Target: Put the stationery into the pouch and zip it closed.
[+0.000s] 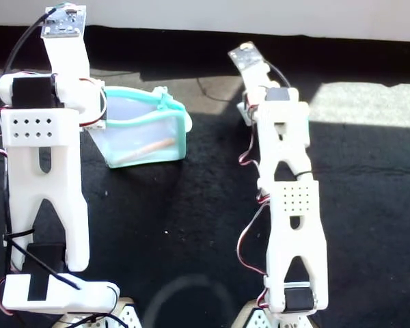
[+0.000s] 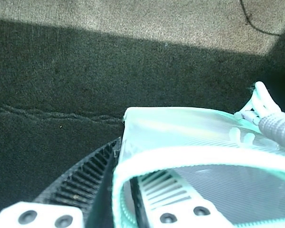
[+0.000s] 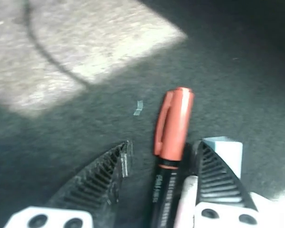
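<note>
Left hand clamped on the pouch rim, upper left of the high view; right hand apart, straddling the red-capped marker on the worktop. Risk: the marker lies against one finger, so closing may roll it away.

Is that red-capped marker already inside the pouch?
No, the red-capped marker lies on the dark mat between the right gripper's open fingers.
</note>
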Available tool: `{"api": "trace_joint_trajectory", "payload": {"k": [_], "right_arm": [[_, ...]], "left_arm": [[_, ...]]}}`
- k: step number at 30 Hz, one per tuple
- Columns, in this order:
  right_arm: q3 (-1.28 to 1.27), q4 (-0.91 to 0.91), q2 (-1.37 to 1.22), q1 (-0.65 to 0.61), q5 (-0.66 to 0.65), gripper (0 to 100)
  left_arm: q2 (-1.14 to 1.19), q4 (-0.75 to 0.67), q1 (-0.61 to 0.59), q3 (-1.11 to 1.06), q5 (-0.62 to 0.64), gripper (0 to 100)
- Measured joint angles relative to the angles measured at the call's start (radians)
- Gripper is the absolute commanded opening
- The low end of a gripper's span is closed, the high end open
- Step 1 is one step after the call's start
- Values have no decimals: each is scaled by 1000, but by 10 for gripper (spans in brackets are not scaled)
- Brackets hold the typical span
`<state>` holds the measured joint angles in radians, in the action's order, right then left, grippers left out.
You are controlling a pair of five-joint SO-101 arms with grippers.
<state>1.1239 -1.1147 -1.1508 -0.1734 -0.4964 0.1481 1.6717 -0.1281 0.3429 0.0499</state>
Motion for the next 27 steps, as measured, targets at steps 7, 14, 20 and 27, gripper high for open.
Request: {"api": "trace_joint_trajectory", "payload": {"k": [7, 14, 20, 27], "right_arm": [[32, -8, -54, -14, 0, 214], [58, 18, -123, -14, -2, 203], [75, 8, -127, -14, -2, 22], [293, -207, -114, -18, 94, 6]], "left_arm": [[0, 0, 0, 0, 0, 9], [0, 0, 0, 0, 0, 9], [0, 0, 0, 0, 0, 9], [0, 0, 0, 0, 0, 9]]}}
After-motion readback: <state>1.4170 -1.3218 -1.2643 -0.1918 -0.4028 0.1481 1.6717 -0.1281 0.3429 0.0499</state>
